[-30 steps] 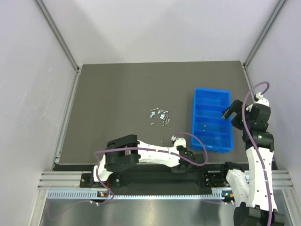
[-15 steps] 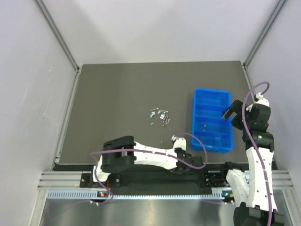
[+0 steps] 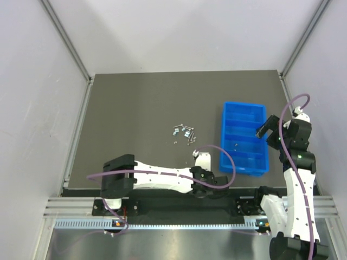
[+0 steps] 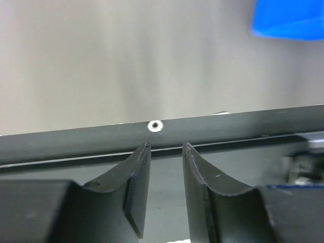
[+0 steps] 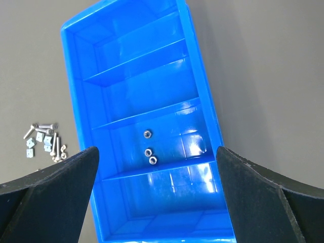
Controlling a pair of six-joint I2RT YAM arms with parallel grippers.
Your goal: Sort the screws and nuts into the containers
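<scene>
Low over the near edge of the table, my left gripper stands slightly parted and empty; the loose screws lie farther in and leftward, nearer it than the wide-open right gripper above the blue tray

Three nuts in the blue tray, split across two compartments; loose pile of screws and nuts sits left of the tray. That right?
Not quite: the three nuts all lie in one compartment of the blue tray, second from its near end, as the right wrist view shows. The loose pile does sit left of the tray.
</scene>
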